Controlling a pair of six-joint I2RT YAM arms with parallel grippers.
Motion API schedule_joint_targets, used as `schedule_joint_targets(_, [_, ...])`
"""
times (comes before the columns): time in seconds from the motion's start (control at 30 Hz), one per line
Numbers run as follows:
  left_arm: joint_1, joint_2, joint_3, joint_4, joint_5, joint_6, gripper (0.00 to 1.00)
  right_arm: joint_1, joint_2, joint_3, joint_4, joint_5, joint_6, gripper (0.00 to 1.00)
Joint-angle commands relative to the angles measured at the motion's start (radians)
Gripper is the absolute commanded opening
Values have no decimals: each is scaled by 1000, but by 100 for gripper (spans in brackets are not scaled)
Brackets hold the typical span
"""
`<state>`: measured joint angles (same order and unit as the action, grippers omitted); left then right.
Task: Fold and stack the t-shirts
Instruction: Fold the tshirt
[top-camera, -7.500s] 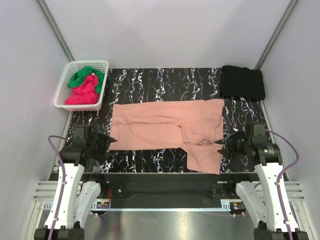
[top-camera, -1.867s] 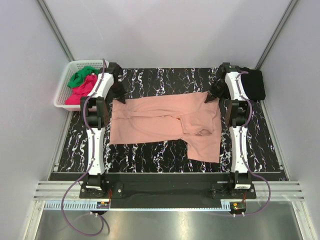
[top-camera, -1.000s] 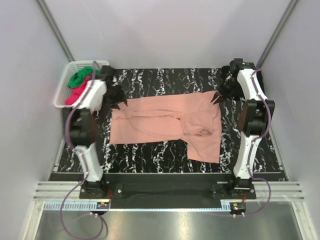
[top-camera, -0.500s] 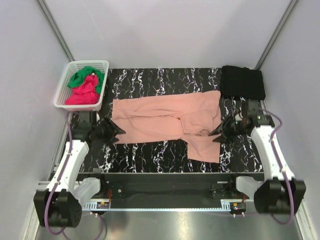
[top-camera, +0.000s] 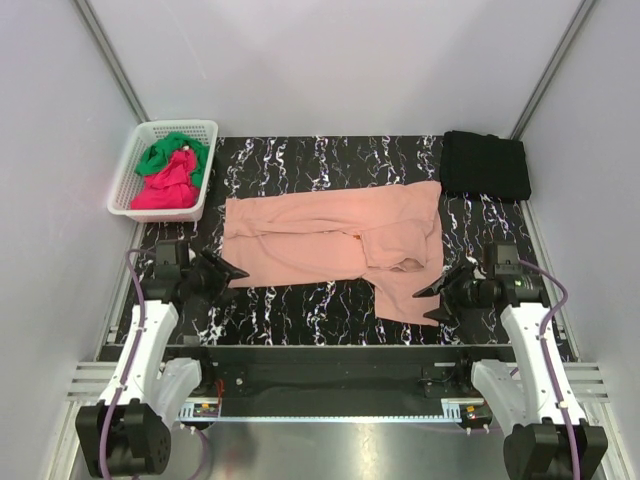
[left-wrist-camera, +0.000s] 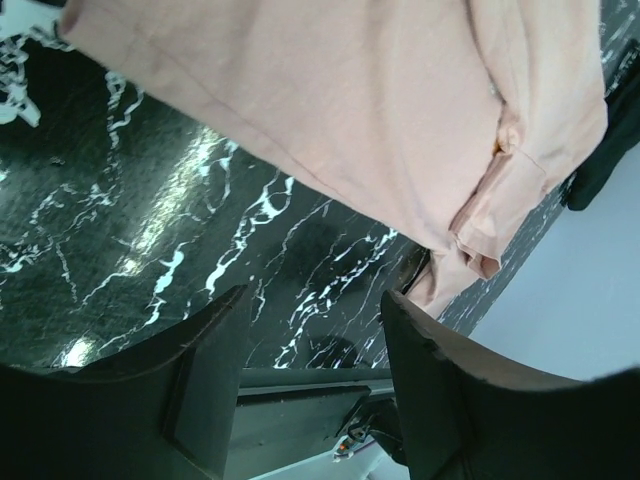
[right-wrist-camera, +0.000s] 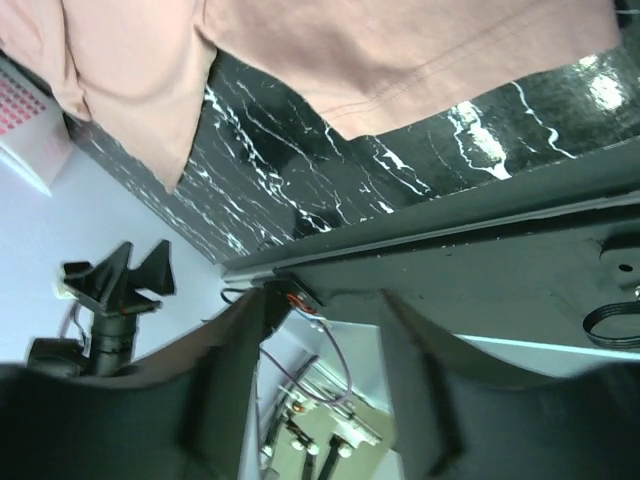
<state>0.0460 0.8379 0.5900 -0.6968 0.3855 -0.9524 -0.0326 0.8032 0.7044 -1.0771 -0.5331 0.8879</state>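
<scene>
- salmon-pink t-shirt (top-camera: 330, 245): lies spread flat in the middle of the worktop (top-camera: 300, 312), partly folded. its long axis runs left to right across my reach. one narrower flap juts toward the near edge on the right side.
- left end effector (top-camera: 235, 278): low over the worktop, just beside the shirt's near left corner and pointing at it. the cloth lies ahead of it and to its right. in the left wrist view the two fingers (left-wrist-camera: 215, 370) stand well apart over bare marble. nothing is between them and nothing touches them, so i read it as released and empty.
- right end effector (top-camera: 422, 305): just beside the near right corner of the jutting flap, pointing left at it. the right wrist view is blurred at the fingers (right-wrist-camera: 235, 370), but they are spread with only worktop edge between them. it is released, holding nothing.
- key relation: each of my arms faces its own end of the shirt's near edge. the right is the nearer to cloth, since the flap reaches out toward it.
- judgement: the next fold probably starts from this near edge, with the flap needing attention first.
- other t-shirts: a black one (top-camera: 485, 165) lies folded at the far right corner. a green one (top-camera: 165, 152) and a magenta-red one (top-camera: 165, 190) sit bunched in the white basket (top-camera: 128, 170) at far left.
</scene>
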Motion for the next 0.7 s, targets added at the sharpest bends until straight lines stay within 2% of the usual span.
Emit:
schedule_joint_targets(0.0, [14, -19, -28, 0, 12, -29, 59, 2, -32, -14, -41, 68, 54, 61])
schedule_joint_targets(0.1, [15, -16, -27, -1, 23, -36, 59, 2, -36, -49, -44, 53, 138, 62])
schedule_joint_targets(0.23, [15, -8, 13, -13, 12, -16, 59, 2, -52, 1, -79, 261, 140, 61])
schedule_joint_targets(0.43, [15, 26, 45, -20, 16, 3, 59, 2, 120, 14, -104, 292, 65, 61])
schedule_joint_targets(0.67, [15, 44, 57, -15, 33, -8, 59, 2, 243, 50, -133, 346, 195, 63])
